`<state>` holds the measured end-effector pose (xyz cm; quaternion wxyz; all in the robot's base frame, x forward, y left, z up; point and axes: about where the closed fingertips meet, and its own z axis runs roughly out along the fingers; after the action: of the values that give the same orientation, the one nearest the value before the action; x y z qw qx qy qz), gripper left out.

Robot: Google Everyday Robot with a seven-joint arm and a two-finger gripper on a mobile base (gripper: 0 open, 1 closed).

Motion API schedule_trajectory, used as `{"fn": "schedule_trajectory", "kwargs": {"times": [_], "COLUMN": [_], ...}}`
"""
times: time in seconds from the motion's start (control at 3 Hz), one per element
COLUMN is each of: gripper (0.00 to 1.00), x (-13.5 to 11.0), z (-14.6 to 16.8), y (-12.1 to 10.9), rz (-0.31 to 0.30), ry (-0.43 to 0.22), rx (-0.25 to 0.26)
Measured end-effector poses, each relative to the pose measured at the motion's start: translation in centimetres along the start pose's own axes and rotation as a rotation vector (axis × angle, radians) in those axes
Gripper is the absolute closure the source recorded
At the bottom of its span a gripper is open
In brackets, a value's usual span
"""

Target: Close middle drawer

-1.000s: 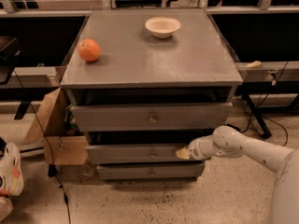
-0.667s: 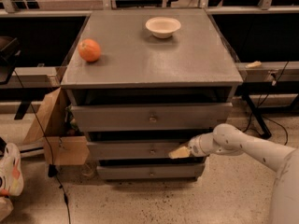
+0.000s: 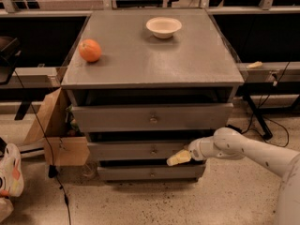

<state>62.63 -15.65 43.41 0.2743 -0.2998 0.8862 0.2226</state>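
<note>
I'm at the pushing step: my claw (image 3: 179,158) sits low against the right part of the middle drawer (image 3: 131,150), just right of its knob (image 3: 153,151). I cannot tell how far the claw is open, and it seems to hold nothing. The drawer stands slightly out beneath the top drawer (image 3: 117,118). Next I'd press straight in until it's flush

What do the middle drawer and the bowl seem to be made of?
The middle drawer looks like grey-painted wood, matte and flat. The bowl is pale and smooth, perhaps ceramic or plastic. The gripper is at the drawer's front, right of its knob.
</note>
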Motion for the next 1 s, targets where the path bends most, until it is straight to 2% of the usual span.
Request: {"fn": "schedule_trajectory", "kwargs": {"times": [1.0], "gripper": [0.0], "x": [0.4], "z": [-0.44], "y": [0.91], "rz": [0.027], "ry": [-0.033], "rx": [-0.017]}}
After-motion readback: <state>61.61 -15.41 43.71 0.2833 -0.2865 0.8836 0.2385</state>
